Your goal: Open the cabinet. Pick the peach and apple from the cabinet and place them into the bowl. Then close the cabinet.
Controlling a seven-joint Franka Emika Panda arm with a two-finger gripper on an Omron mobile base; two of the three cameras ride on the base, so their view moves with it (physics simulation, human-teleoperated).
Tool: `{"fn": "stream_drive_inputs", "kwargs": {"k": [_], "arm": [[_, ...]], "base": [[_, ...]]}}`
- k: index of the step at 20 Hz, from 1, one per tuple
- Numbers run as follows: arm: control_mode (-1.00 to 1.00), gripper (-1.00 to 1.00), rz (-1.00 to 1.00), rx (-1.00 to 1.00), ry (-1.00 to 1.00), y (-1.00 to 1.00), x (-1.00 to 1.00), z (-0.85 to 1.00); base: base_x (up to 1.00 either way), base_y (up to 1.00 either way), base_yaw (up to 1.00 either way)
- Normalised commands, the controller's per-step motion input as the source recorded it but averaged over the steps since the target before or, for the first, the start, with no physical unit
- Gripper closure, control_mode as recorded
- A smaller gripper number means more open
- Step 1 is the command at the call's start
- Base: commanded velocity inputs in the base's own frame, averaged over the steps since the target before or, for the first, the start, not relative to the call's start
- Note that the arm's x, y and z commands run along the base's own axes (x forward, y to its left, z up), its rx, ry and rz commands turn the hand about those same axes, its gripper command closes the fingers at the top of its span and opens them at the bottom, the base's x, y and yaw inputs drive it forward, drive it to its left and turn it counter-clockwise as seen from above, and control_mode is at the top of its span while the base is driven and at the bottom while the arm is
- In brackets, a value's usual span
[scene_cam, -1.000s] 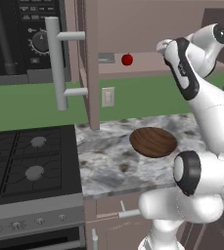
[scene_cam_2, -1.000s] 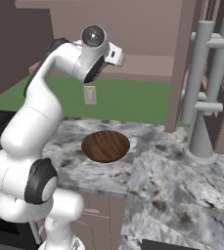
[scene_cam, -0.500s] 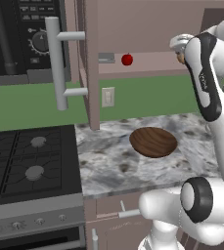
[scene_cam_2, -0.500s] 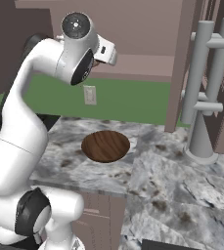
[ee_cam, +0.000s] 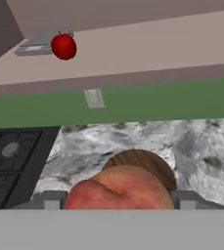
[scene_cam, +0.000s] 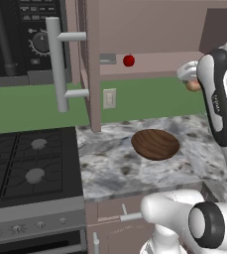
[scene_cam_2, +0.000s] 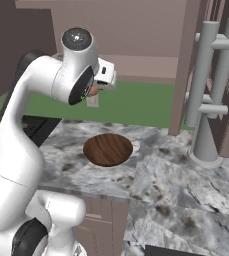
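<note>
Both cabinet doors stand open: the left door (scene_cam: 87, 64) with its grey bar handle (scene_cam: 63, 64), and the right door (scene_cam_2: 206, 100). The red apple (scene_cam: 129, 60) (ee_cam: 63, 46) sits on the inner shelf. My gripper (scene_cam: 190, 79) (scene_cam_2: 100, 86) (ee_cam: 117, 201) is shut on the pale orange-pink peach (scene_cam: 193, 86) (scene_cam_2: 93, 90) (ee_cam: 118, 188), held in the air just in front of and below the shelf. The dark wooden bowl (scene_cam: 155, 144) (scene_cam_2: 108, 149) (ee_cam: 152, 161) rests on the marble counter, below the held peach and a little to its left.
A black stove (scene_cam: 26, 163) adjoins the counter (scene_cam: 110, 163) on the left, with a microwave (scene_cam: 16, 39) above it. A flat grey object (scene_cam: 107, 58) lies on the shelf left of the apple. A wall outlet (scene_cam: 109, 98) is on the green backsplash.
The hand has drawn back out of the cabinet and come down with the peach in it. The apple, the bowl and the doors have not moved.
</note>
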Motion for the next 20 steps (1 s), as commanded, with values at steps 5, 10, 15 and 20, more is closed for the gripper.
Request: {"fn": "stream_drive_inputs", "kwargs": {"k": [5,10,15,20], "arm": [[-1.00,1.00,0.08,0.06,0.10,0.00,0.00,-1.00],[-1.00,1.00,0.01,0.00,0.13,0.09,0.09,-0.95],[-1.00,1.00,0.00,-0.04,0.21,0.30,0.62,-0.60],[-1.00,1.00,0.00,-0.09,0.19,0.23,0.85,-0.46]], "base": [[0.00,0.00,0.00],[0.00,0.00,0.00],[0.00,0.00,0.00],[0.00,0.00,0.00]]}}
